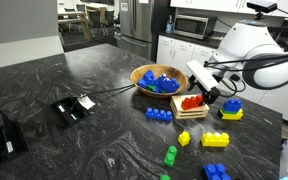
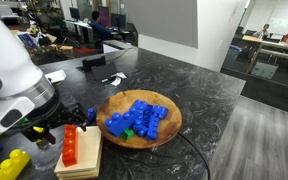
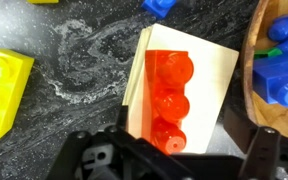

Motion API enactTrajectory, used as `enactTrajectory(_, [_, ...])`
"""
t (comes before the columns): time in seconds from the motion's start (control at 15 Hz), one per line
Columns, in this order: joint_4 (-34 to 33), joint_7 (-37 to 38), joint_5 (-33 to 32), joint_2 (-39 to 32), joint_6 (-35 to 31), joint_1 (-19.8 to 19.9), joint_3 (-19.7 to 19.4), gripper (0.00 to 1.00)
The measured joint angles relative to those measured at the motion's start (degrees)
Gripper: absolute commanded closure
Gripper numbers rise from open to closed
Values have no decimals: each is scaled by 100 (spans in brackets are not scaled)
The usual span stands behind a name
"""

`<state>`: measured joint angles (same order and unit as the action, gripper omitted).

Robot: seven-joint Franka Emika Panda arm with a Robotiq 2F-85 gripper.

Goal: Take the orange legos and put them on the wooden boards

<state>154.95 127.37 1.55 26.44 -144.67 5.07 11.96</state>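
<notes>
The orange legos [image 3: 169,98] lie flat on the wooden boards [image 3: 206,58], a stack showing 3 studs in a row in the wrist view, so the placing looks done and what remains is, I judge, a clean lift away. Reading that view from left to right: a yellow brick [image 3: 4,92] sits on the dark bench [image 3: 84,50] well apart from the boards. Next come the boards, with the orange stack along their left half. Last is the wooden bowl [image 3: 254,70] holding blue bricks [image 3: 282,82], just beside the boards' right edge. The claw [image 3: 171,148] enters from the bottom of the frame with its jaws wide apart, 1 on each side of the stack's near end and clamped on nothing. The stack's long axis runs straight away from the claw, across the line on which the jaws close. In both exterior views the claw [image 1: 212,93] [image 2: 66,122] hangs just beside the boards. The near end of the stack is hidden by the claw's dark body, the bowl is cut off at the frame's right edge, and I cannot tell how many layers the stack has.
</notes>
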Motion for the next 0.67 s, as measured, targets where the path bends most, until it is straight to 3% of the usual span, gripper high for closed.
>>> enactTrajectory(0.47, [-10, -114, -407, 303, -436, -110, 240, 0])
enactTrajectory(0.67, [41, -752, -416, 336, -802, -359, 215, 0])
